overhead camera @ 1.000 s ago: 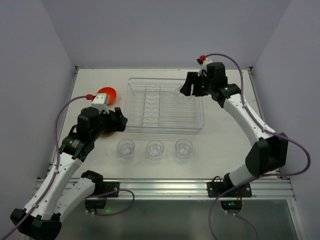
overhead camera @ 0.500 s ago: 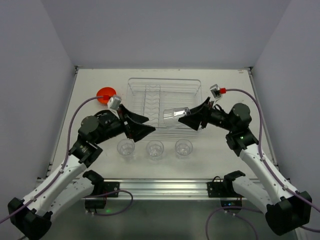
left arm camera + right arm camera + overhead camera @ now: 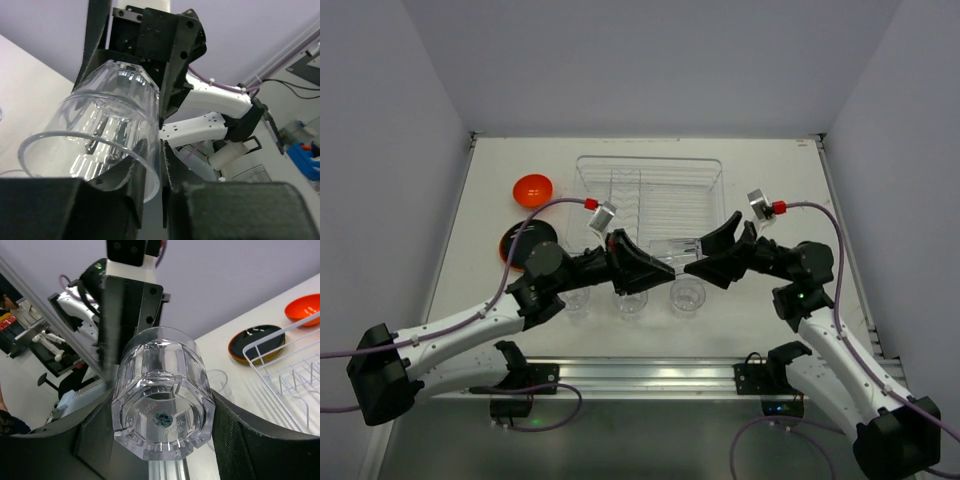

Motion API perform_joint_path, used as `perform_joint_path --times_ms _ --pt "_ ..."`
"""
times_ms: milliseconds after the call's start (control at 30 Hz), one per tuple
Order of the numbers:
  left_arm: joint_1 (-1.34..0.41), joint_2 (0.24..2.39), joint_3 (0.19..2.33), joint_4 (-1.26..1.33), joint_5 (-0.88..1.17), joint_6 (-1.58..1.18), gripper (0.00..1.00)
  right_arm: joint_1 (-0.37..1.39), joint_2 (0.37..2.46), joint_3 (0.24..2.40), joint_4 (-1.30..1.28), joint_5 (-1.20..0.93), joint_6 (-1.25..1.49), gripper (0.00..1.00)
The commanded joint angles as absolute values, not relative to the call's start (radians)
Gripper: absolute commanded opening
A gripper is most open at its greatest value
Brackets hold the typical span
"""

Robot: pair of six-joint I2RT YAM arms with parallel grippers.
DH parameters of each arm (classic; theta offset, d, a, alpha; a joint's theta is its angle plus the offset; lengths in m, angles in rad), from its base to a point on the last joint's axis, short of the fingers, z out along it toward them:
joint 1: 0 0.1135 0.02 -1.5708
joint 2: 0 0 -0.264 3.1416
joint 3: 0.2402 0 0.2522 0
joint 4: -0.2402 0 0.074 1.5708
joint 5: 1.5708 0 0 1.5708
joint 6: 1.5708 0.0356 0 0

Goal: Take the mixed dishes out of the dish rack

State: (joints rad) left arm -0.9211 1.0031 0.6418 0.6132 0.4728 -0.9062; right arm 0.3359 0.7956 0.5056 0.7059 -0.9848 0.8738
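A clear ribbed tumbler (image 3: 675, 250) hangs on its side above the table, in front of the dish rack (image 3: 650, 161). My right gripper (image 3: 706, 260) is shut on it, with one pad on each side of its base (image 3: 162, 400). My left gripper (image 3: 654, 268) is shut on the tumbler too, pinching the rim wall (image 3: 150, 165) between its fingertips. In the left wrist view the right gripper (image 3: 150, 45) shows behind the glass. An orange bowl (image 3: 533, 189) and a stack of plates with a black one on top (image 3: 518, 243) lie on the table left of the rack.
Two clear tumblers (image 3: 631, 300) (image 3: 688, 296) stand upright in a row on the table just below the grippers, and a third (image 3: 572, 298) is partly hidden by the left arm. The right wrist view shows the rack's corner (image 3: 290, 370), the plates (image 3: 257, 342) and the bowl (image 3: 302, 310).
My right gripper carried the tumbler from the rack's far right to the front middle. My left arm swung in from the plates and shut on the tumbler's rim.
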Motion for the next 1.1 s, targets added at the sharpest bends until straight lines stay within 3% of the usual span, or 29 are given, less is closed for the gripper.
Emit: perform_joint_path --times_ms 0,33,67,133,167,267,433,767,967,1067 --pt "-0.953 1.006 0.684 0.739 0.417 -0.884 0.15 0.336 0.741 0.476 0.789 -0.979 0.856 0.06" --pt "-0.957 1.006 0.686 0.724 0.408 -0.876 0.0 0.336 0.73 0.468 0.787 -0.973 0.848 0.11" --pt "-0.96 1.005 0.689 0.709 0.387 -0.867 0.0 0.336 0.703 0.451 0.778 -0.968 0.847 0.22" --pt "-0.963 0.988 0.696 0.638 0.358 -0.832 0.0 0.336 0.674 0.445 0.737 -0.939 0.813 0.82" --pt "-0.963 0.968 0.703 0.596 0.312 -0.795 0.0 0.334 0.635 0.472 0.584 -0.918 0.781 0.99" --pt "-0.965 0.93 0.748 0.369 0.182 -0.703 0.0 0.334 0.551 0.601 0.108 -0.654 0.605 0.99" --pt "-0.977 1.04 0.955 -0.006 0.097 -0.552 0.0 0.334 0.471 0.771 -0.363 -0.095 0.511 0.99" --pt "-1.244 1.685 1.691 -0.628 -0.126 -0.238 0.0 0.336 0.244 1.108 -0.901 0.368 0.456 0.99" --pt "-1.267 2.006 1.981 -0.796 -0.083 -0.134 0.0 0.334 0.216 1.334 -1.075 0.449 0.423 0.99" --pt "-1.292 2.187 2.284 -0.995 -0.101 -0.074 0.0 0.336 0.207 1.377 -1.11 0.456 0.39 0.99"
